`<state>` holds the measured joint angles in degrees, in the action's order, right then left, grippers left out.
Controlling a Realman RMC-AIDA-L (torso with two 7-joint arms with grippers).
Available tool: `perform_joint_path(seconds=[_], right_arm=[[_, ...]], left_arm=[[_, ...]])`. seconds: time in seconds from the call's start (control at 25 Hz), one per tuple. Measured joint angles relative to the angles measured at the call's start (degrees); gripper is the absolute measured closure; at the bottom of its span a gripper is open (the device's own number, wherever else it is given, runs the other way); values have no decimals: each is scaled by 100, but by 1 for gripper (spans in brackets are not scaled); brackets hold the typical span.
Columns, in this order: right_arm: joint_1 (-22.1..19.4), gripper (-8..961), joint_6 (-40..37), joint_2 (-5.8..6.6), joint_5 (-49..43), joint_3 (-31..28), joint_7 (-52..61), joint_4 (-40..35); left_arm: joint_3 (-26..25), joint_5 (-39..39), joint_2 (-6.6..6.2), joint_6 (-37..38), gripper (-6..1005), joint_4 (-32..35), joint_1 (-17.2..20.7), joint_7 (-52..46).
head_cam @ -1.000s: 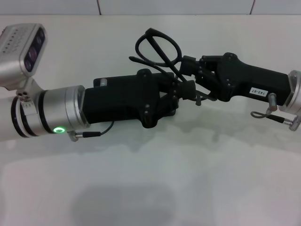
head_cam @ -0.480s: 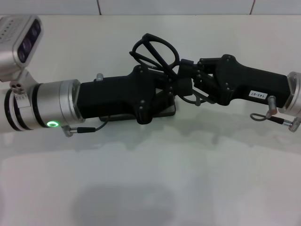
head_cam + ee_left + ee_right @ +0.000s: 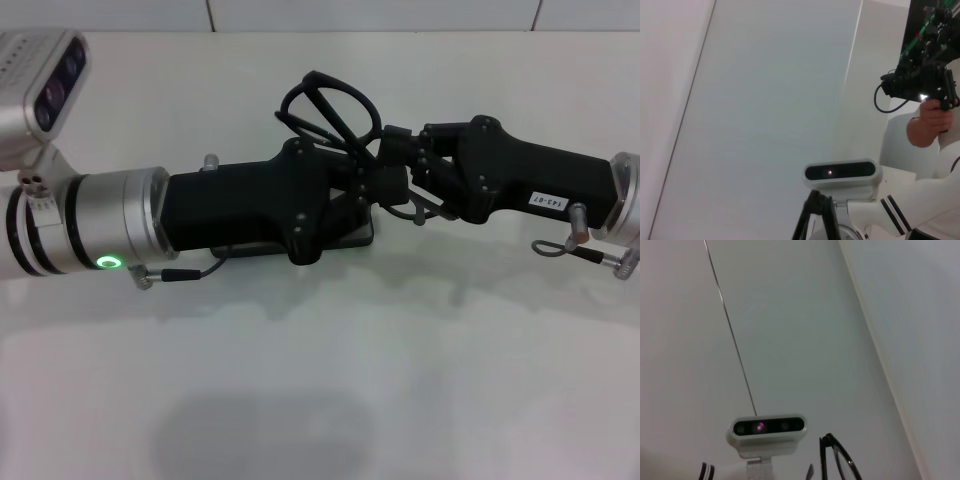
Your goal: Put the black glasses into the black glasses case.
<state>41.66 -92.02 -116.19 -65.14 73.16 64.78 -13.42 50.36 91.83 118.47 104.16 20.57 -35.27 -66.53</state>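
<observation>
The black glasses (image 3: 335, 108) sit gripped between both claws; the right wrist view shows only a rim.

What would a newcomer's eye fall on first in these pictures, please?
Probably the two black claws meeting mid-table in the head view: the left claw reaching in from the left, the right claw from the right. The black glasses stick up between them, tilted, apparently pinched by the right claw. The black glasses case lies on the white table, largely hidden under the left arm.
</observation>
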Motion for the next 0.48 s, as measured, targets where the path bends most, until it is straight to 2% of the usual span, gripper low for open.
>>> perform_joint_path(seconds=[0.48], right_arm=[[-113, 868, 32, 18, 76, -18, 0, -339]], left_arm=[[0, 76, -19, 152, 997, 0, 263, -32]])
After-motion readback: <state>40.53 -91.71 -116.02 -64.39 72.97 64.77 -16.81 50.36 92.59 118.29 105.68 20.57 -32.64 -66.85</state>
